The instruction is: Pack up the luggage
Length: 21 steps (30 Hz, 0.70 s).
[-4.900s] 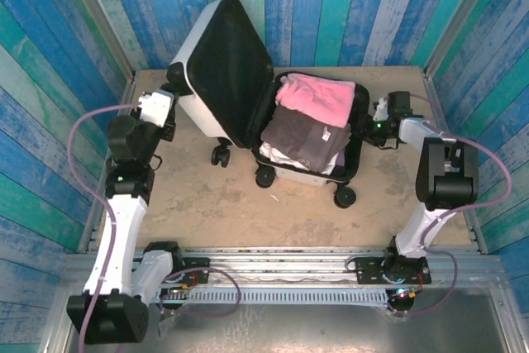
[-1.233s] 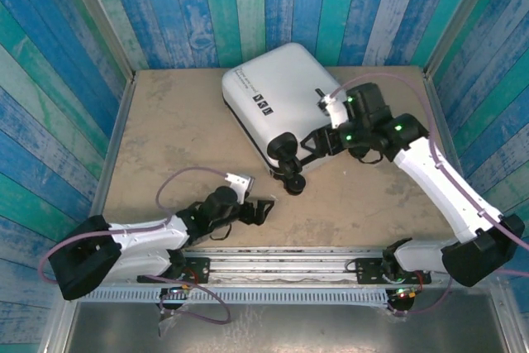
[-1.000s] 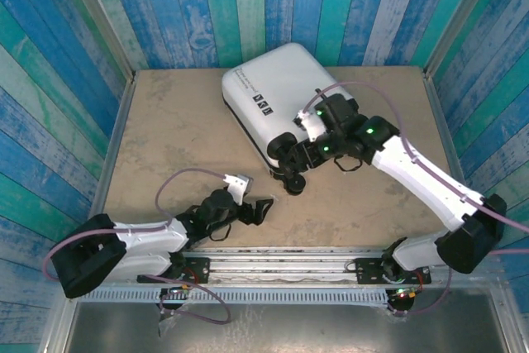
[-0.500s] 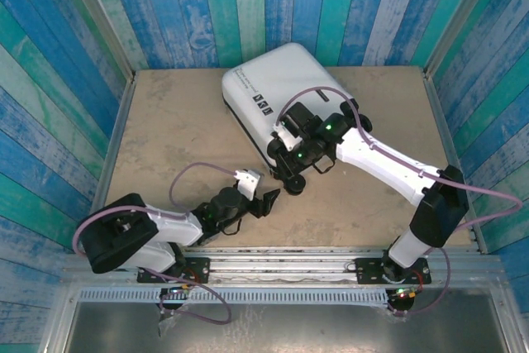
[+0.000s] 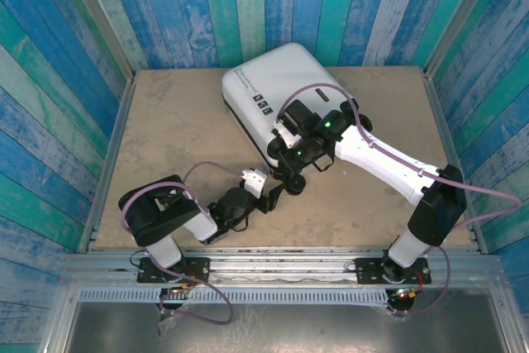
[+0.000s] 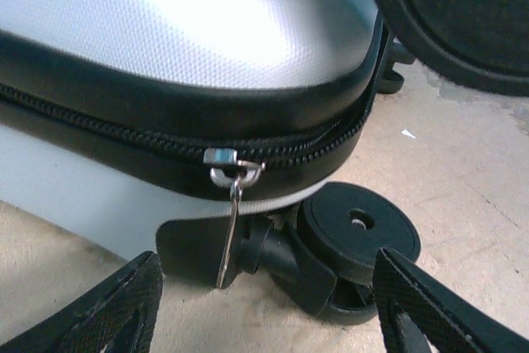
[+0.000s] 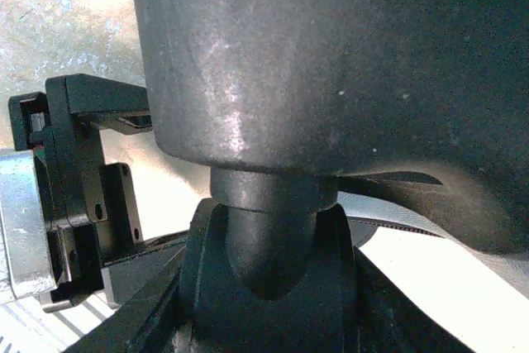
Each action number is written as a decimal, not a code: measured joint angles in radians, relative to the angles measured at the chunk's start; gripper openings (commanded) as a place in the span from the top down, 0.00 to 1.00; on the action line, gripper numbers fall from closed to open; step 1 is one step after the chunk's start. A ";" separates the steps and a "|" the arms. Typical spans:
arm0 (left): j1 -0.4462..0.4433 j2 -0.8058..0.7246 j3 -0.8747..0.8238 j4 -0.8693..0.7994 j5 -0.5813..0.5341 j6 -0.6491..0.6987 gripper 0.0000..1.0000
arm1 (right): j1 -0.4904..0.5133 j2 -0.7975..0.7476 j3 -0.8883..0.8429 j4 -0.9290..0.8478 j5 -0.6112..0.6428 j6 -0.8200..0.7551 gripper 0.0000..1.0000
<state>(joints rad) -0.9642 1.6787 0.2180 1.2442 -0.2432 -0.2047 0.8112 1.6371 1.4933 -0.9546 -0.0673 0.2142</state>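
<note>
Blue plank walls ring a tan table; the closed luggage lies upper centre. The left gripper gapes before its zipper pull. The right gripper sits at the luggage's lower corner, grip unclear.

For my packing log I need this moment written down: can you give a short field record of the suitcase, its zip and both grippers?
Luggage: white hard-shell suitcase, lid shut, lying on the tan tabletop
Zip: silver metal pull tab hanging from the black zipper trim near a corner
Wheel: black caster wheel just right of the tab
Left arm: left gripper open, fingers on either side of the tab, not touching it
Right arm: right gripper at the suitcase's near corner by a caster; open or shut unclear
</note>
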 measured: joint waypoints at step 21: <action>0.008 0.017 0.024 0.062 -0.049 0.074 0.92 | 0.003 -0.001 0.011 -0.025 0.019 -0.008 0.79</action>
<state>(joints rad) -0.9565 1.6955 0.2420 1.3060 -0.2924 -0.1307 0.8139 1.6360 1.5040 -0.9794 -0.0483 0.2058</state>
